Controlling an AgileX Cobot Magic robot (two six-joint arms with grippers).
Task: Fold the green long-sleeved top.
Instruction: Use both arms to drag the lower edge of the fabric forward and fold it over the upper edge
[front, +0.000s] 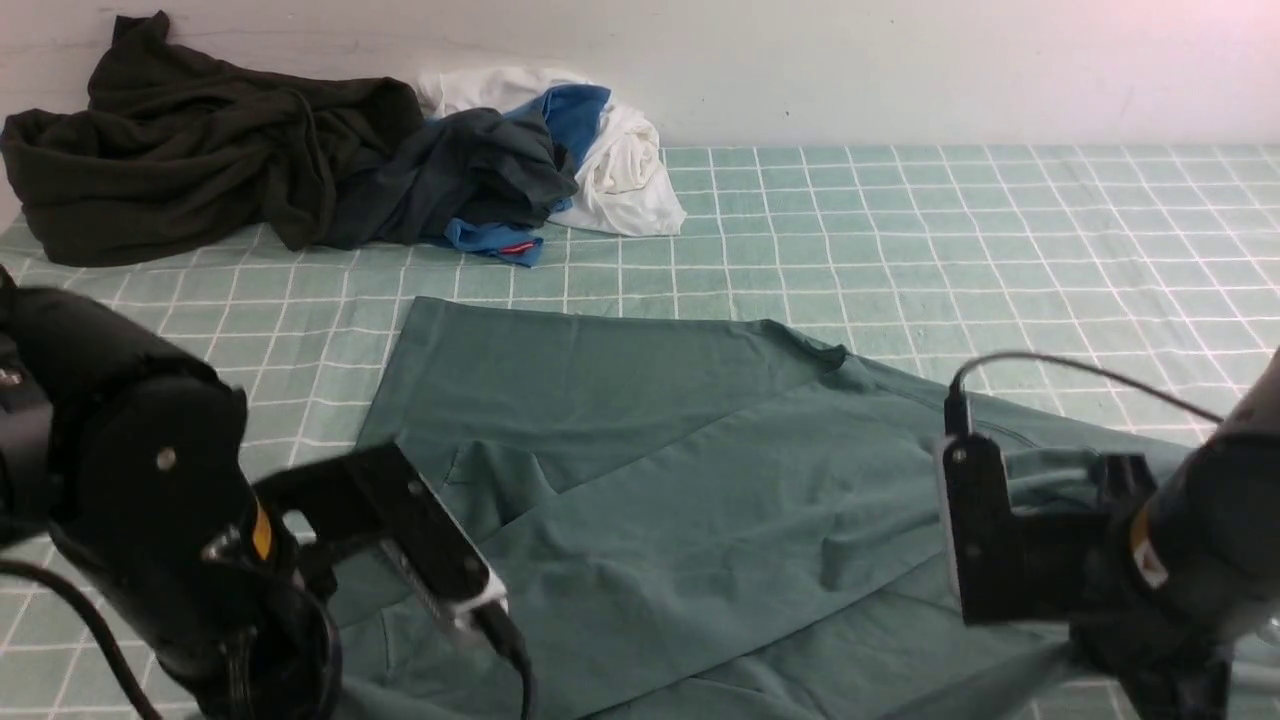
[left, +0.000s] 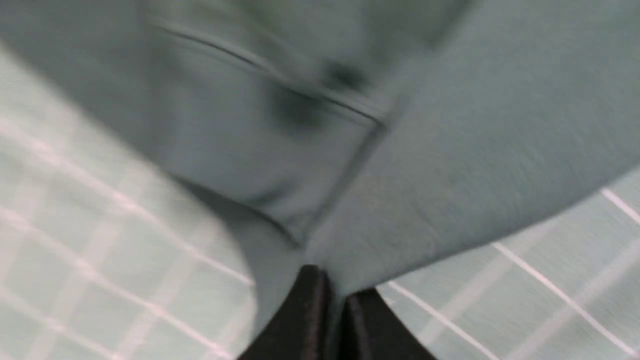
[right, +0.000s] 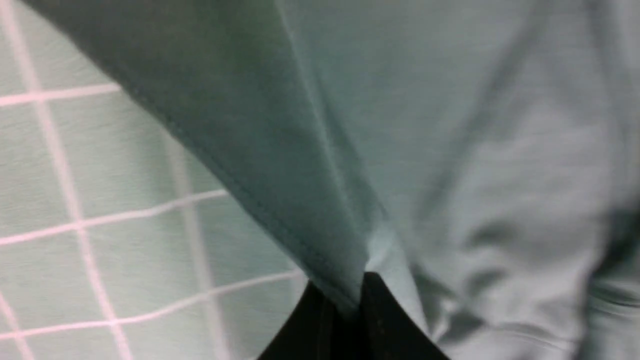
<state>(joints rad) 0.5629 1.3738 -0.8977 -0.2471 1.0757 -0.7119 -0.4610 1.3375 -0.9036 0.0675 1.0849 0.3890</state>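
The green long-sleeved top (front: 650, 500) lies spread over the middle of the checked cloth, with sleeves folded across its body. My left arm (front: 150, 520) is low over its near left part and my right arm (front: 1180, 560) over its near right part. In the left wrist view my left gripper (left: 334, 287) is shut on an edge of the top (left: 450, 175), which slopes down away from the fingertips. In the right wrist view my right gripper (right: 347, 290) is shut on a hemmed edge of the top (right: 425, 150). Neither gripper's fingertips show in the front view.
A very dark olive-black garment (front: 180, 150) is heaped at the back left against the wall. Next to it lie a dark charcoal garment (front: 470, 170) and white and blue clothes (front: 620, 160). The green checked tablecloth (front: 1000, 220) stretches to the back right.
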